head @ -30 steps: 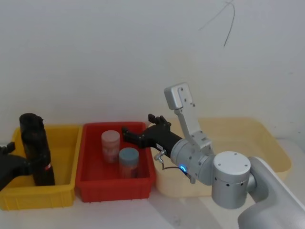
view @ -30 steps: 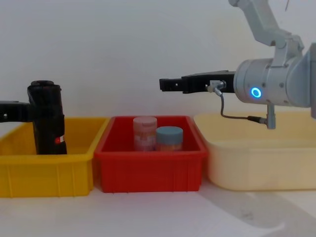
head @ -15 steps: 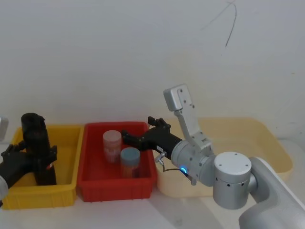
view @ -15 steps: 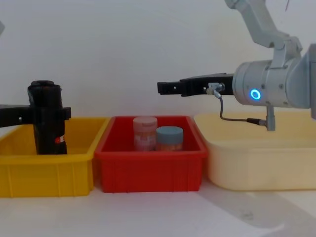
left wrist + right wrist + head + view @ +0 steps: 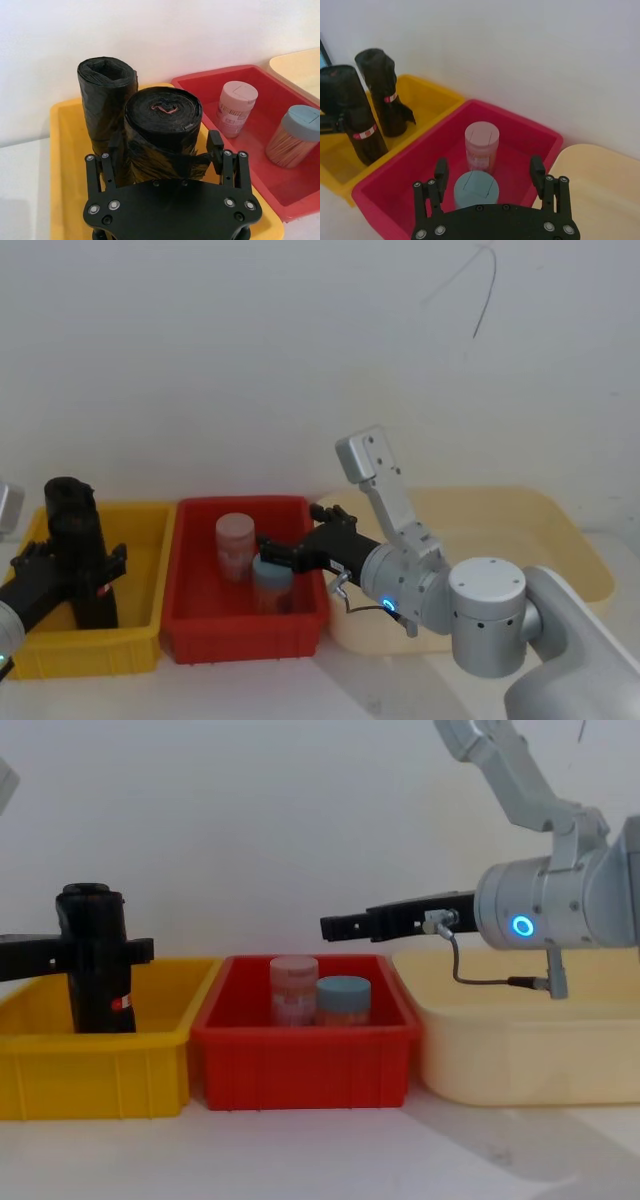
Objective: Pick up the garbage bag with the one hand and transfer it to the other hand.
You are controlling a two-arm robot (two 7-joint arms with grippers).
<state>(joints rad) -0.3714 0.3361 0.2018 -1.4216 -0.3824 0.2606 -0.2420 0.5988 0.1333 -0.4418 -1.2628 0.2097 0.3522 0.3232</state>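
Pick-up stage: the left tool (image 5: 165, 146) straddles the garbage bag (image 5: 98, 960), upright in the yellow bin (image 5: 100, 1070) at eight o'clock in the head view, grip impossible to tell, while the right tool (image 5: 488, 170) hangs spread open above the red bin (image 5: 300, 1065); next, likely a firm squeeze and a lift toward three o'clock.

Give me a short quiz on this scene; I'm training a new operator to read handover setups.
1. True or false: the fingers of the left gripper straddle the garbage bag.
2. Which bin holds the garbage bag?
3. The right gripper, above the red bin, is: A open and empty; B shut and empty; C holding the bag.
Key: 1 true; 2 the yellow bin; 3 A.
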